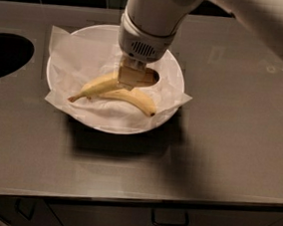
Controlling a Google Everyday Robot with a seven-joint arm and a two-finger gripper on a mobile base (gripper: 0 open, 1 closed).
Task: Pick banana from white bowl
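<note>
Slim pale-yellow banana (98,87) in the paper-lined white bowl (114,127), upper centre of frame on the grey bench (228,148); my pincer (130,77) is clamped on its right end.

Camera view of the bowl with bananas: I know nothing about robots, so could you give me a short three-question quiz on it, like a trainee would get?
1. True or false: the gripper is down over the white bowl, right at the bananas.
2. How many bananas are in the bowl? A) one B) two C) three
3. Fill in: the bowl is lined with crinkled white ____.
Key: 1. True. 2. B: the stemmed banana reaching up to the gripper, and another banana nearer the camera. 3. paper.
</note>
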